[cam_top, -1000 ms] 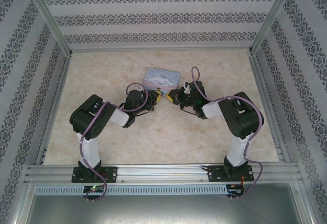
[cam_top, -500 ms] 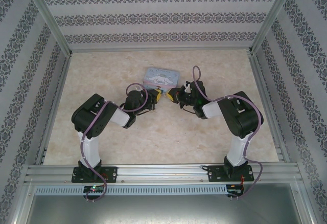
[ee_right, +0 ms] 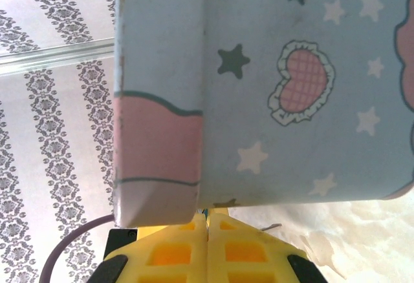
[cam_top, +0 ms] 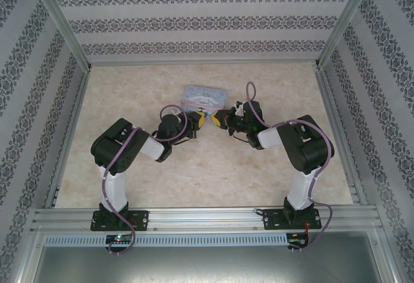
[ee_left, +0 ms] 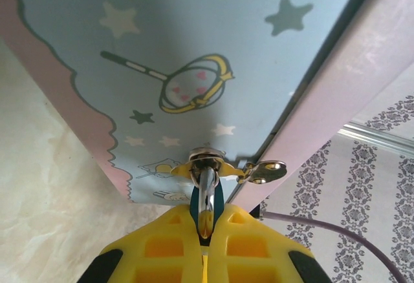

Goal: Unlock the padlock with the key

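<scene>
What changed: over the last second the right gripper (cam_top: 220,116) has crept away from its base, up to the near right corner of the tin box (cam_top: 204,94). The tin looks nudged a hair further back on the table (cam_top: 194,167) (tiny shift, hard to swear by).
Left side: the left gripper (cam_top: 202,120) has basically stayed put at the tin's near edge.
What it means: reads like the lining-up stage, with the left arm steadying the lock while the right closes in. Nothing says it's unlocked yet.
Padlock: in the left wrist view the dark bluish padlock (ee_left: 218,200) hangs off the tin's clasp (ee_left: 206,157). Its silver shackle (ee_left: 206,189) is looped through, and its body sits between the yellow fingers.
Key: can't place it for sure. A brassy tab (ee_left: 266,170) pokes out just beside the clasp and might be it, or just latch hardware.
Left tool: clamped on the padlock body.
Right tool: fingers pressed together with only a seam between them. Whether the key is pinched in there can't be told.
Arm pose: both elbows are folded out wide and the forearms angle inward. The tips sit near each other in front of the tin, not touching.
</scene>
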